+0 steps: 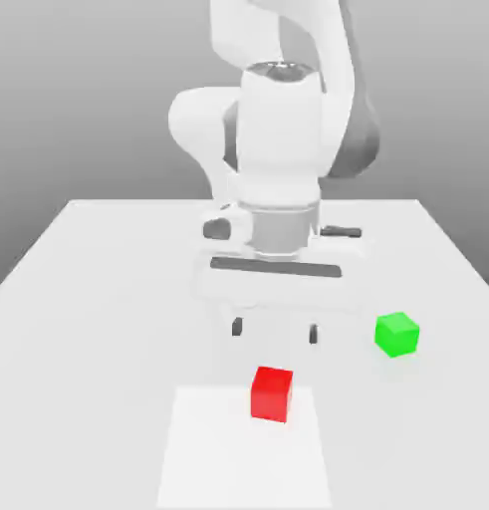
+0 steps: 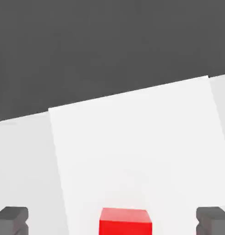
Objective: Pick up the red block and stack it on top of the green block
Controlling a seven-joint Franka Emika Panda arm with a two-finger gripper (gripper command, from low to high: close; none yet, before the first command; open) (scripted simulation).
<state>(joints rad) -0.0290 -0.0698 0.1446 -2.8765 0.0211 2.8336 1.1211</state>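
The red block (image 1: 272,393) rests on the white table near the front, on a brighter white patch (image 1: 244,448). To the exterior view's right and a little further back sits the green block (image 1: 397,334), apart from everything else. My gripper (image 1: 274,332) hangs open above the table just behind the red block, its two dark fingertips (image 1: 237,327) spread wide. In the hand view the red block (image 2: 125,221) lies between the two fingers (image 2: 11,219), touching neither.
The white table (image 1: 99,289) stretches to the exterior view's left and right. The arm's white body (image 1: 278,149) rises behind the gripper. The brighter patch (image 2: 137,151) extends ahead of the red block in the hand view.
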